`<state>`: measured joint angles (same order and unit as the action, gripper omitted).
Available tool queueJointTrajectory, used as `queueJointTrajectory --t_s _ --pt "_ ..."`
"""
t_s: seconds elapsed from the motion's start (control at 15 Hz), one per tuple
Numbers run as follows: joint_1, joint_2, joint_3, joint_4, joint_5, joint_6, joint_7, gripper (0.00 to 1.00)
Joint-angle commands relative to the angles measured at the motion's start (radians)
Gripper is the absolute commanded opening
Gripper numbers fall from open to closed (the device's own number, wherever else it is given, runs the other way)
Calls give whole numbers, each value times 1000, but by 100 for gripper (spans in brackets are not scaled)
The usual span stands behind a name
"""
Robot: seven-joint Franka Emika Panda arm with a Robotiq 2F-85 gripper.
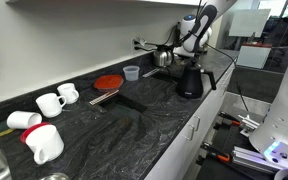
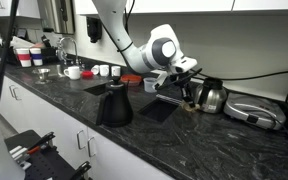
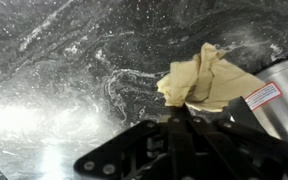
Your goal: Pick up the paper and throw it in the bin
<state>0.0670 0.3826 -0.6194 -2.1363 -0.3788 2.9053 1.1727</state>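
Paper (image 3: pixel 206 80): crumpled tan wad above the dark counter (image 3: pixel 64 60); steel kettle (image 3: pixel 284 95) just beside it at its 3 o'clock. In wrist view it sits at approx. 1 o'clock from the gripper (image 3: pixel 183 124), at the tips. Wad's long axis runs approx. 8→2 o'clock. Jaw opening: can't tell, tips lost in dark housing; nor whether wad is held. Judgement: can't tell if an advance twd 1 o'clock is needed. No bin in view.

exterior views face the counter (image 1: pixel 154 130) (image 2: pixel 219 140) from opposite ends; wrist looks down.
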Motion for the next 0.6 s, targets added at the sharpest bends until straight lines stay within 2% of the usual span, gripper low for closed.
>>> queueJointTrajectory --t_s 0.0,0.13,0.33,0.4,0.53 --pt "-44 -131 63 -110 59 69 -136 0" --pt "-83 -219 130 -174 127 90 -244 0" --pt "-150 -368 271 -285 302 79 -457 0" --pt "-147 -418 301 -321 385 63 -538 0" --pt "-78 -508 297 -374 544 28 -687 0"
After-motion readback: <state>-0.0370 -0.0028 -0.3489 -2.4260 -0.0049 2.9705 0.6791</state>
